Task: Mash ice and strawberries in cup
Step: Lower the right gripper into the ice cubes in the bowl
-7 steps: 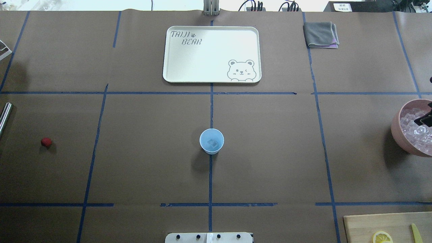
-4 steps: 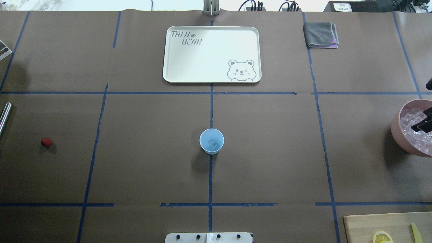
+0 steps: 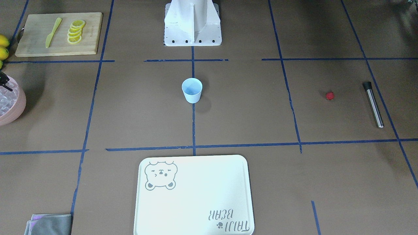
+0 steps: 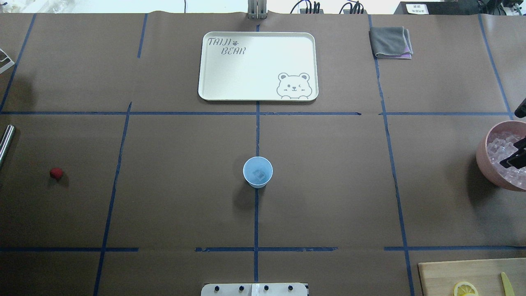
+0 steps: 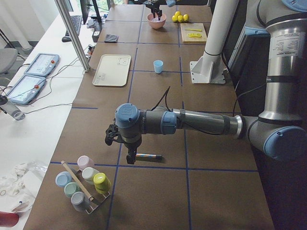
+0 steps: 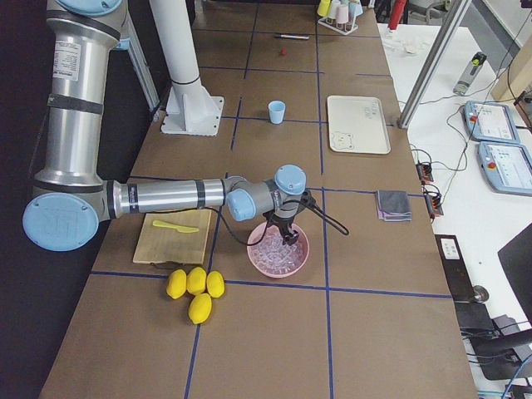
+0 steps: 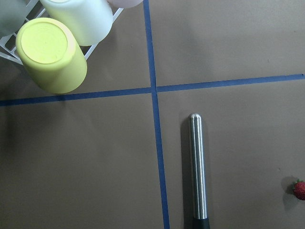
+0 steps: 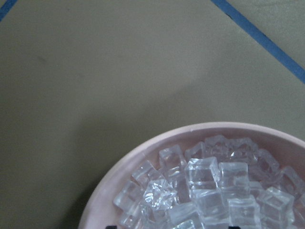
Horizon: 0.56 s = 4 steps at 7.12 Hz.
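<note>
The light-blue cup (image 4: 257,172) stands upright at the table's middle with one ice cube (image 4: 258,174) inside; it also shows in the front view (image 3: 192,90). The red strawberry (image 4: 56,173) lies on the paper far to the left, and shows in the left wrist view (image 7: 299,189). My right gripper (image 4: 514,158) hangs over the pink bowl (image 4: 485,160) heaped with ice cubes (image 8: 209,191). Its two tips sit wide apart at the bottom edge of the right wrist view, open. My left gripper (image 5: 127,153) shows only in the left side view, above the metal muddler (image 7: 198,167); I cannot tell its state.
A white bear tray (image 4: 258,65) lies at the far middle and a grey cloth (image 4: 390,41) at the far right. A cutting board (image 3: 32,39) holds lemon slices and a knife. Whole lemons (image 6: 195,287) lie near the bowl. A rack of coloured cups (image 5: 84,184) stands beyond the muddler.
My right gripper has shifted over the ice bowl toward the robot's side of the table. The cup, strawberry and muddler have not moved.
</note>
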Available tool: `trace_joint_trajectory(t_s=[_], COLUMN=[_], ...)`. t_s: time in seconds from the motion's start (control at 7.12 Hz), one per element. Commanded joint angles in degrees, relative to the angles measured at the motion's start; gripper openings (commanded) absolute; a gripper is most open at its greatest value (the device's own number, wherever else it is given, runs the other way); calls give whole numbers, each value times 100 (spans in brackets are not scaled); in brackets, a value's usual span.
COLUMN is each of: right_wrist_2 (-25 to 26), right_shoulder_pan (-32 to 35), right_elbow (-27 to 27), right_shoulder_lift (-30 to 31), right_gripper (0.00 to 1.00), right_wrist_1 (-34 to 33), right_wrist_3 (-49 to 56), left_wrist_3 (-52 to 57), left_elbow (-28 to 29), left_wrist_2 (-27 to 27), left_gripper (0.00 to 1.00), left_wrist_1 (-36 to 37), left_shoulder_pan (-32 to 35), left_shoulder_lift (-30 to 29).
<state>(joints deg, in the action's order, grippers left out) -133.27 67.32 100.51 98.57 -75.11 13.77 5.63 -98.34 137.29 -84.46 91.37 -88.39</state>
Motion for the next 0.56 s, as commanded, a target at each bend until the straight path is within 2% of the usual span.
trace_joint_trajectory(t_s=[0.0,0.42], right_wrist_2=[20,56], right_shoulder_pan=[-52,-105], right_elbow=[-118,-128], right_shoulder_lift=[-39,-48], right_gripper=[81,75], right_wrist_1=[32,32], right_wrist_3=[3,3], left_wrist_3=[0,0], left_elbow=[-1,-18], left_wrist_2=[0,9], left_gripper=[100,100], left_wrist_1=[0,-9], left_shoulder_pan=[3,-5], left_shoulder_lift=[6,94])
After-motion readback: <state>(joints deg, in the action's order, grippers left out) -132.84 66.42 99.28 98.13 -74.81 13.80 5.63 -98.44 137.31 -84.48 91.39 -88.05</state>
